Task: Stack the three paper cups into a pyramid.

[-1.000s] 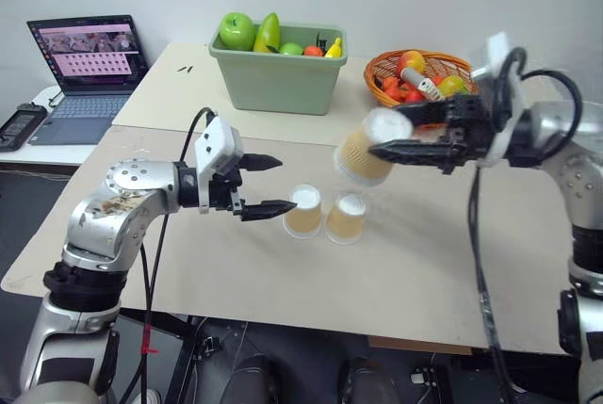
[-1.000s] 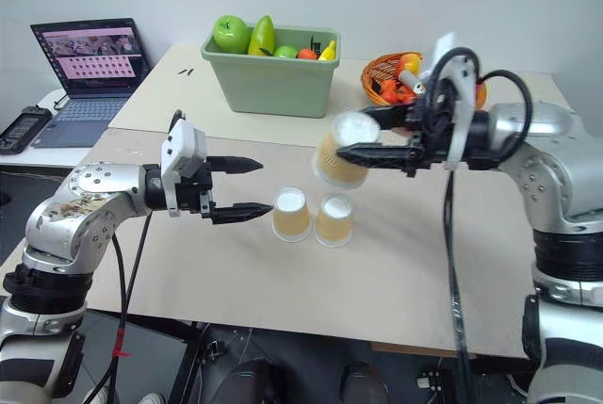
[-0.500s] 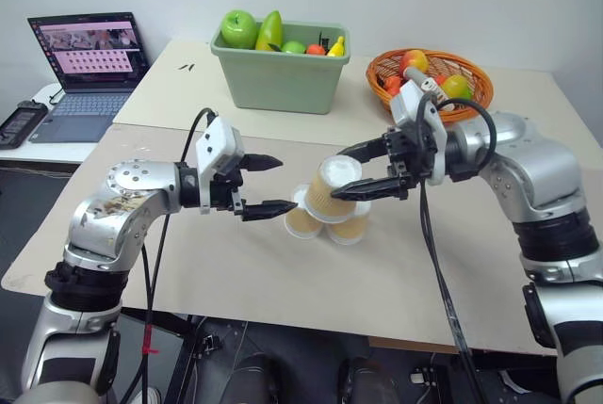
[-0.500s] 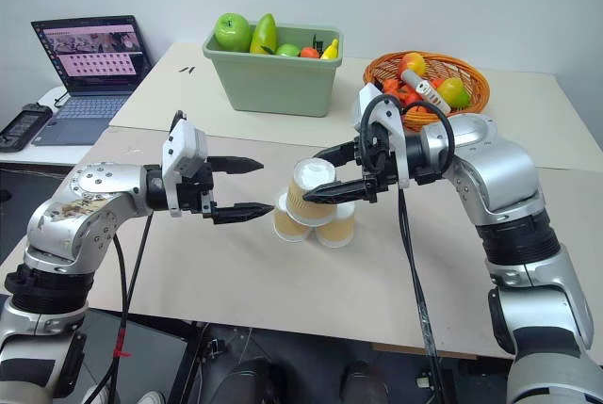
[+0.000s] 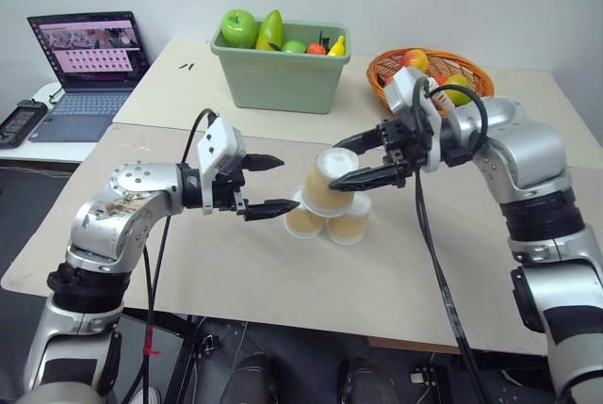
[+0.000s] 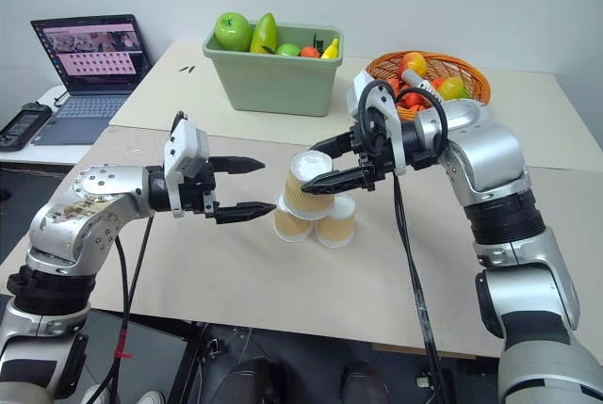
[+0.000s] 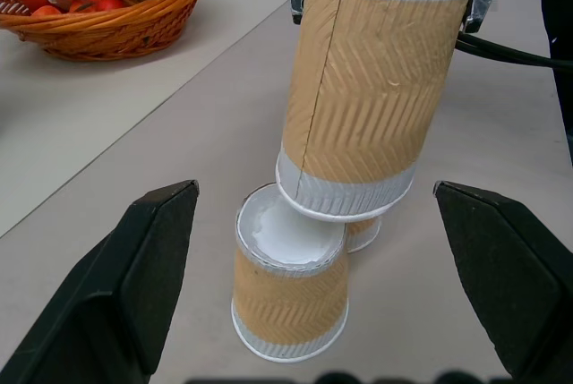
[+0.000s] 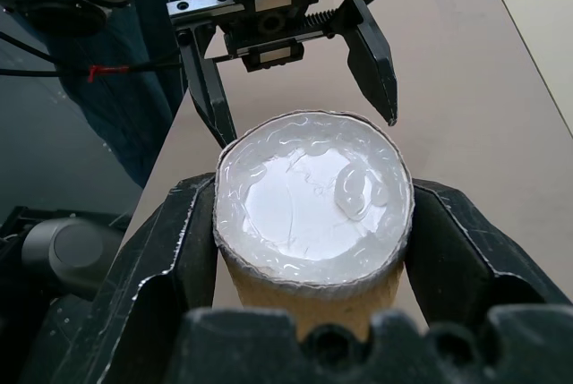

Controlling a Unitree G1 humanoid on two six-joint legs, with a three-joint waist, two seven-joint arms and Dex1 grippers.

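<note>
Cups sit near the middle of the beige table (image 5: 226, 272), which runs well past them toward the near edge and toward the right edge, both stretches bare. Behind it a second tabletop (image 5: 179, 93) carries a green bin (image 5: 280, 70) of fruit and, to the right, a wicker basket (image 5: 429, 70) of fruit; both stand well apart from the cups. A laptop (image 5: 83, 65) sits on a side surface at far left.

The right gripper (image 6: 325, 165) clasps the top cup (image 6: 310, 185) by its upper end, one black finger on each side, white base up. That cup leans a little and its white rim rests over the gap between the two cups below, as the left wrist view shows (image 7: 376, 89).

The left gripper (image 5: 273, 184) hangs just left of the stack with its fingers spread wide, holding nothing, its near fingertip close beside the left base cup (image 5: 303, 220) but apart from it.

The right base cup (image 5: 349, 223) stands upside down, touching or just beside its neighbour; which of the two I cannot tell.
</note>
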